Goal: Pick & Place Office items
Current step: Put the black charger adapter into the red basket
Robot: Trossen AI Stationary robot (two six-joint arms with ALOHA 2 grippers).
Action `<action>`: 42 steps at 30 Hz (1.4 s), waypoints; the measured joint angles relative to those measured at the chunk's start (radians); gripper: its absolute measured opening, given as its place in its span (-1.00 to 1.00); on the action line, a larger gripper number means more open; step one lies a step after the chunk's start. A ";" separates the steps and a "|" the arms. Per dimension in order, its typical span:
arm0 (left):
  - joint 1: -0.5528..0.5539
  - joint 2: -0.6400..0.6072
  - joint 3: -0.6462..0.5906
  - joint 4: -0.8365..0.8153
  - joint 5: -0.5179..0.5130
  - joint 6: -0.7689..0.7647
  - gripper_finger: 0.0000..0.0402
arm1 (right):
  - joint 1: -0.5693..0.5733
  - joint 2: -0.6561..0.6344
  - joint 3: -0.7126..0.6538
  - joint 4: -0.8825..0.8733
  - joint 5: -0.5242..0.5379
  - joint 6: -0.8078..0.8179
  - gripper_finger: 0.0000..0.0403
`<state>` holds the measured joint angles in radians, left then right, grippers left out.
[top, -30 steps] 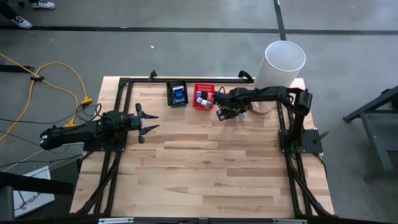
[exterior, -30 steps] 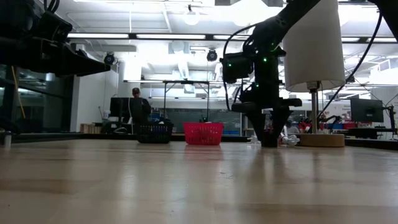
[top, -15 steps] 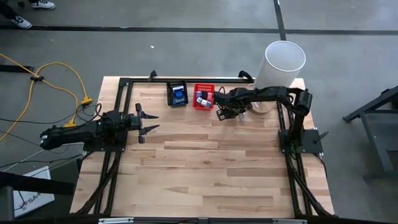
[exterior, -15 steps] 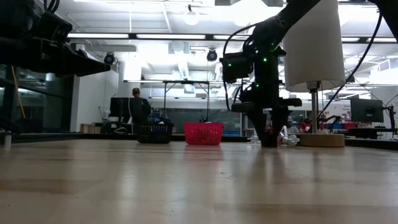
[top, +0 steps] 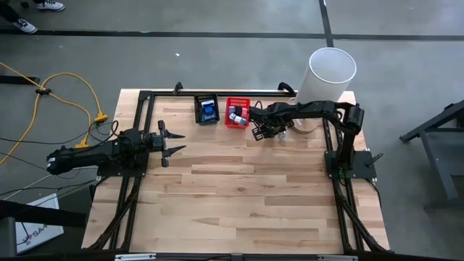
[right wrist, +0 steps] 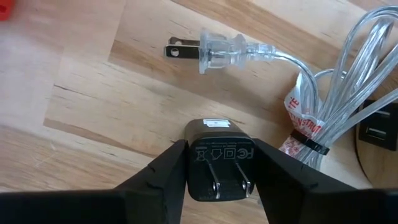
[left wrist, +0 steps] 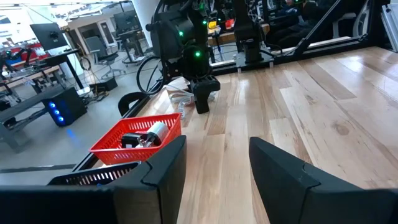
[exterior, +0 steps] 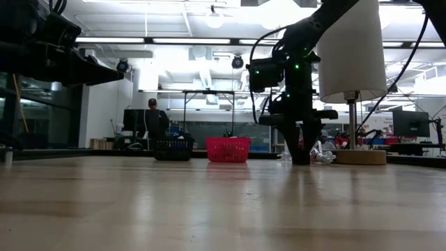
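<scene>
Narrowed since a second ago: right gripper (right wrist: 216, 163), now pinching black plug adapter (right wrist: 217, 158) on table (top: 239, 196) beside red basket (top: 237, 113), near clear-corded plug (right wrist: 214, 52) and white cylinder (top: 328, 77). Left gripper (top: 172, 143) parked at left edge, fingers spread, empty.

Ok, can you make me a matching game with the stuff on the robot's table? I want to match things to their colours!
Things:
1. basket nearest the right gripper
2. basket beside it
3. tall cylinder
4. charger plug between the right gripper's fingers

Colours:
a. white
b. red
c. black with something blue inside
d. black with two metal prongs

Pairs: 1-b, 2-c, 3-a, 4-d
</scene>
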<state>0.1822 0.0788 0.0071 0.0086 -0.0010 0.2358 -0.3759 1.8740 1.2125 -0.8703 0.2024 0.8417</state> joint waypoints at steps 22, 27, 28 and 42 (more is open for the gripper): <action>0.000 0.000 0.000 0.000 0.000 0.000 -0.17 | 0.025 -0.115 0.000 0.059 -0.026 -0.040 -0.28; 0.000 0.000 0.000 0.000 0.000 0.000 -0.17 | 0.055 -0.178 0.000 0.137 -0.009 -0.081 -0.28; 0.000 0.000 0.000 0.000 0.000 0.000 -0.17 | 0.059 -0.183 0.000 0.155 -0.003 -0.091 -0.28; 0.000 0.000 0.000 0.000 0.000 0.000 -0.17 | 0.074 -0.184 0.000 0.554 0.038 -0.271 -0.28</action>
<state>0.1822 0.0788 0.0071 0.0086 -0.0010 0.2359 -0.3019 1.6901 1.2129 -0.3160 0.2405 0.5711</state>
